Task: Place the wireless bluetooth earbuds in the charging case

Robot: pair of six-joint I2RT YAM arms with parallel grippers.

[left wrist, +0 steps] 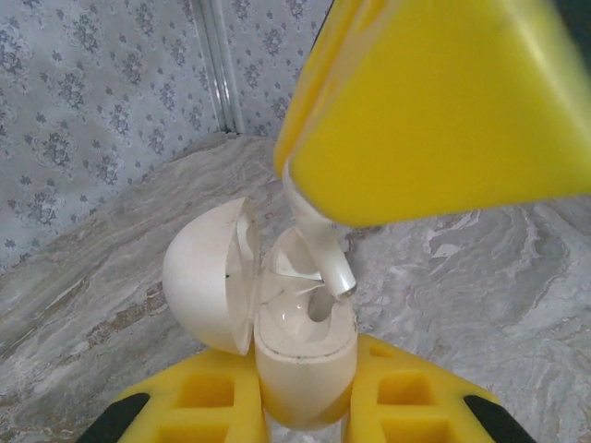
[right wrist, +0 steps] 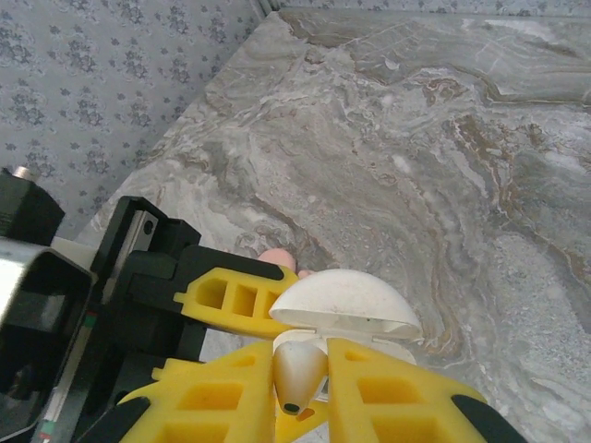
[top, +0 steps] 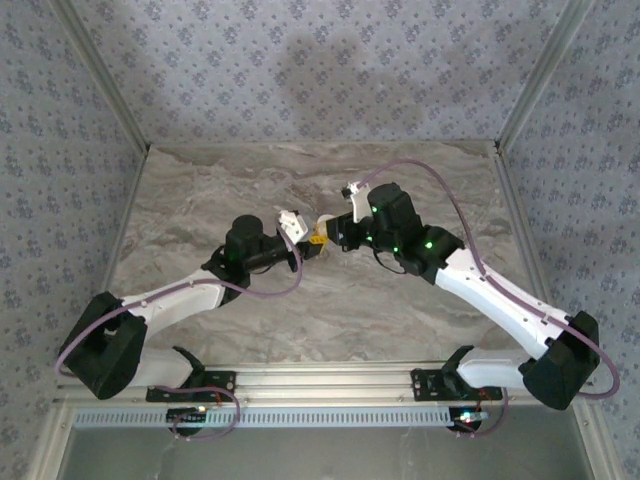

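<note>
The top camera shows both arms reaching in from the near edge of the table. Their elbows are bent, and their tips meet near the middle. The left claw and the right claw are nose to nose. The charging case is a little pale spot between them.

In the left wrist camera, the left claw is pressed onto the sides of the bottom half of the charging case. The case looks lifted off the table. Its lid is swung open to the left. A big yellow finger of the right claw comes in from above. A white earbud sticks out under it, and its thin end points down into the open case. I cannot tell if it is touching yet.

In the right wrist camera, the right claw pinches the earbud between its two yellow fingers. The round lid sits just past it.

The earbud looks tiny, light, hard and smooth, so I think it could pop out of a pinch. It is best held by one end, with the other end free to go in. The case is a smooth round shell and might turn in the claw. Hold it by the bottom half, and do not push on the thin lid.
</note>
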